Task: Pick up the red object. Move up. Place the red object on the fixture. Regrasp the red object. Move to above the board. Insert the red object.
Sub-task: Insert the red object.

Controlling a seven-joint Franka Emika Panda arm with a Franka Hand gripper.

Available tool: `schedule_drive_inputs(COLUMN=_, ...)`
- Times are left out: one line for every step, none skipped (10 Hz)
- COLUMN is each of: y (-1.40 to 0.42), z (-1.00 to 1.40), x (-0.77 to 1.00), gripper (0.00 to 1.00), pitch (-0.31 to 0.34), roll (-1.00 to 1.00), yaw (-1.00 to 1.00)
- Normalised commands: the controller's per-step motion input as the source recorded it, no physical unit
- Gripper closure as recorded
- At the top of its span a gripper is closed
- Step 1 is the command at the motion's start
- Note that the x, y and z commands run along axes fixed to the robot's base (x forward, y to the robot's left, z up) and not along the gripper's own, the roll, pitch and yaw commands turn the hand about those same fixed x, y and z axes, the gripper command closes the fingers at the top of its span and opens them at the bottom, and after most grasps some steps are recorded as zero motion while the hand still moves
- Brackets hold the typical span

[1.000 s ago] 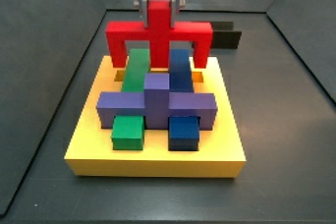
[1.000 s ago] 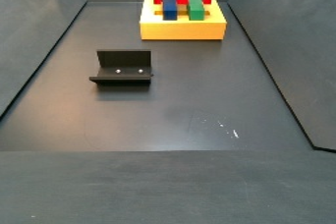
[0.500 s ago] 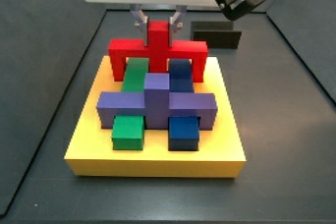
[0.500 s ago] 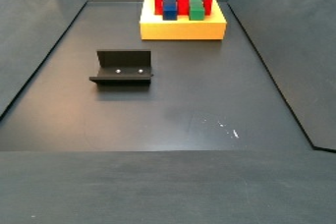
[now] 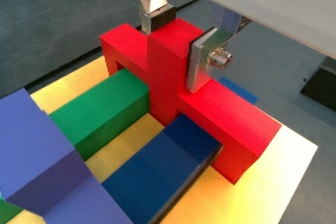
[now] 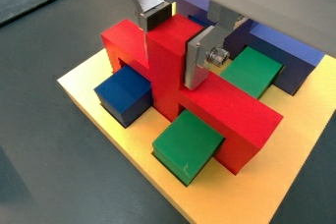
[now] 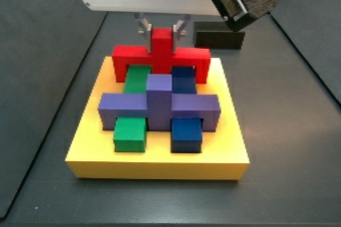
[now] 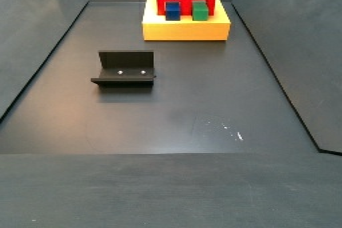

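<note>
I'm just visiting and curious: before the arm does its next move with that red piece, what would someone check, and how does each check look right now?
1. End effector gripping the red object by its raised centre stub: ok, silver fingers press on both sides.
2. Red object over the board: ok, it straddles the green block and the blue block.
3. Red object level: ok in a side view.
4. End legs fully seated in the board's slots: cannot tell.
5. Fixture out of the way: ok, it stands apart on the floor.
</note>
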Motion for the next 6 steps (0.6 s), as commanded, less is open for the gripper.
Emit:
schedule_drive_inputs(y=0.00, z=-0.16, x=0.26, gripper=1.00, pitch=0.000, roll=0.00, yaw=-0.06)
schedule_drive_inputs(y=0.00, z=-0.17, x=0.29, gripper=1.00, pitch=0.000, roll=0.00, yaw=-0.05)
schedule_drive_inputs(y=0.00, z=-0.17, x=0.31, gripper=1.00, pitch=0.010, roll=0.00, yaw=-0.04)
schedule_drive_inputs(y=0.00, z=-0.12, x=0.22, gripper=1.00, pitch=0.013, roll=0.00, yaw=-0.03)
schedule_drive_inputs(y=0.08, z=-0.18, x=0.07, gripper=1.00, pitch=0.000, roll=-0.02, yaw=-0.02)
schedule_drive_inputs(y=0.04, z=-0.22, x=0.00, gripper=1.00, pitch=-0.016, roll=-0.03, yaw=0.00)
